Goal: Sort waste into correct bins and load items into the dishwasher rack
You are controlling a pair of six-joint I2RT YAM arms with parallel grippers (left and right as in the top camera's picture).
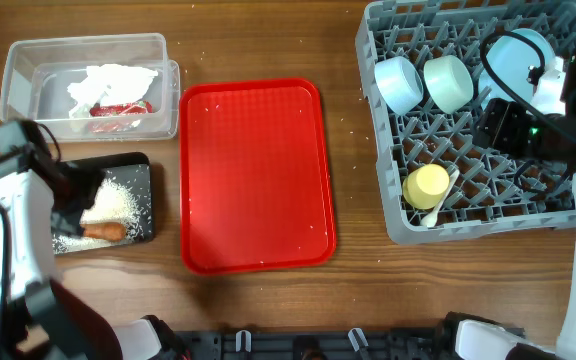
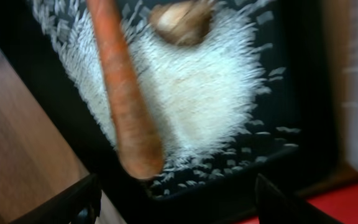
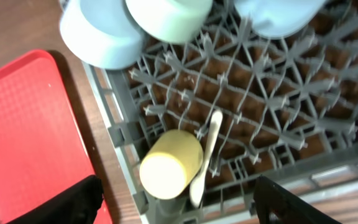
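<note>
My left gripper (image 1: 76, 192) is open and empty just above the black tray (image 1: 138, 170). The tray holds white rice (image 1: 118, 200) and the orange carrot stick (image 1: 103, 231). In the left wrist view I see the stick (image 2: 126, 106), the brown nut scrap (image 2: 179, 22) and the rice (image 2: 197, 93) beyond my open fingers (image 2: 173, 208). The clear tub (image 1: 28, 60) holds the tissue (image 1: 113, 85) and the red wrapper (image 1: 120, 107). My right gripper (image 1: 503, 130) is open and empty above the grey rack (image 1: 398, 225). The rack holds the blue bowl (image 1: 400, 83), green bowl (image 1: 448, 82), blue plate (image 1: 518, 60), yellow cup (image 1: 428, 185) and white spoon (image 1: 438, 205).
The large red tray (image 1: 256, 175) lies flat between the bins and the rack. No rice grains lie on the wood around it. In the right wrist view the cup (image 3: 169, 165) and spoon (image 3: 207, 155) sit by the rack's near corner, beyond my fingers (image 3: 176, 208).
</note>
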